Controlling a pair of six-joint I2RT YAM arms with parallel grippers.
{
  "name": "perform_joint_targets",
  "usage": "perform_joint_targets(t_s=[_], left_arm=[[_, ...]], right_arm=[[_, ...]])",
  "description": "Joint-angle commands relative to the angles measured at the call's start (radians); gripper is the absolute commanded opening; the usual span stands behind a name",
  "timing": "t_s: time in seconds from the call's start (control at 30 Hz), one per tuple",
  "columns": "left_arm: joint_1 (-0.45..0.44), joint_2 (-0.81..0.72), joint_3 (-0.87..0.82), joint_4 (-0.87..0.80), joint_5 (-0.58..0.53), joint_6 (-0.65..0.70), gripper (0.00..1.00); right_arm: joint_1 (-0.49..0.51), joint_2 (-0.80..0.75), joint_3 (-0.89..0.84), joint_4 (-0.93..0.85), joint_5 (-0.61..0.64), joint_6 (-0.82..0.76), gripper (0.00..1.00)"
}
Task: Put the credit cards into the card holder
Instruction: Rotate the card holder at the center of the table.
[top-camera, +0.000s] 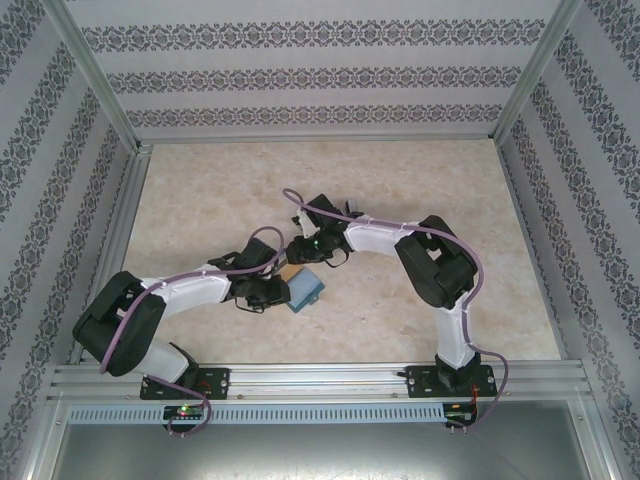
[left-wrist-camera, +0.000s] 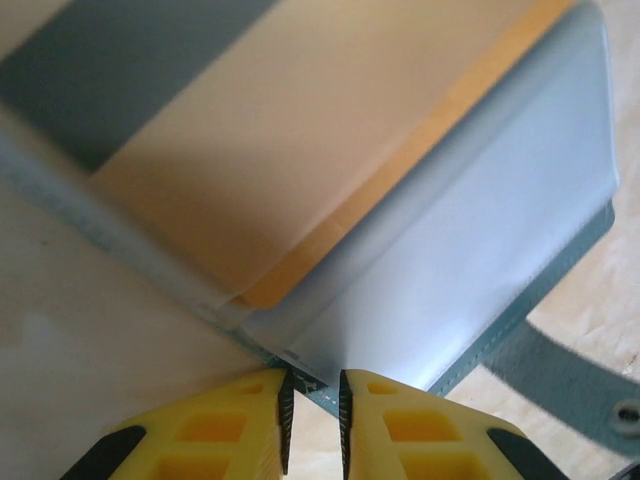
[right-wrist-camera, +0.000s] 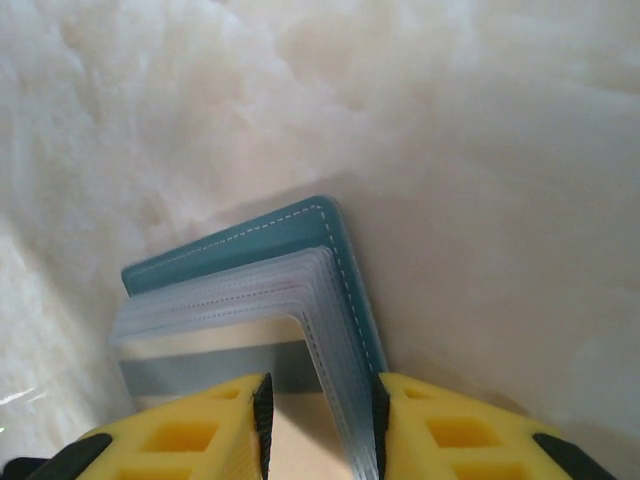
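Teal card holder (top-camera: 306, 289) lies open mid-tabletop (top-camera: 400, 180), just ahead of both arms, with its clear sleeves (right-wrist-camera: 250, 300) fanned out. One credit card (left-wrist-camera: 300, 140), tan with a grey stripe, sits partway into a sleeve. An orange edge shows under it, maybe a second card, can't tell.

Right pincer (right-wrist-camera: 320, 395) is part open at that card's end, not gripping it yet. Left pincer (left-wrist-camera: 314, 385) is slightly open and opening at the holder's teal edge near a corner, not pinching it. Snap strap (left-wrist-camera: 570, 385) lies loose on the tabletop beside it.

Step in hand, my read: seating this card.
- Get a firm left grip so the holder can't slide.
- Push straight along the sleeve, with the card flat and square to the mouth.
- Don't catch a neighbouring sleeve.
- Release only once the card is mostly in.

Risk: the card skews or the sleeve buckles.
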Motion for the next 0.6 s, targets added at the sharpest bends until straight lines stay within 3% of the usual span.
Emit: perform_joint_targets(t_s=[0.0, 0.33, 0.57], left_arm=[[-0.020, 0.005, -0.005, 0.024, -0.016, -0.047, 0.25], [-0.016, -0.098, 0.094, -0.160, -0.124, 0.017, 0.33], [-0.004, -0.074, 0.136, -0.195, -0.159, 0.043, 0.40]], right_arm=[[0.008, -0.023, 0.031, -0.058, -0.055, -0.031, 0.35], [-0.121, -0.329, -0.043, -0.176, -0.004, -0.091, 0.40], [-0.330, -0.473, -0.123, -0.196, 0.003, -0.091, 0.44]])
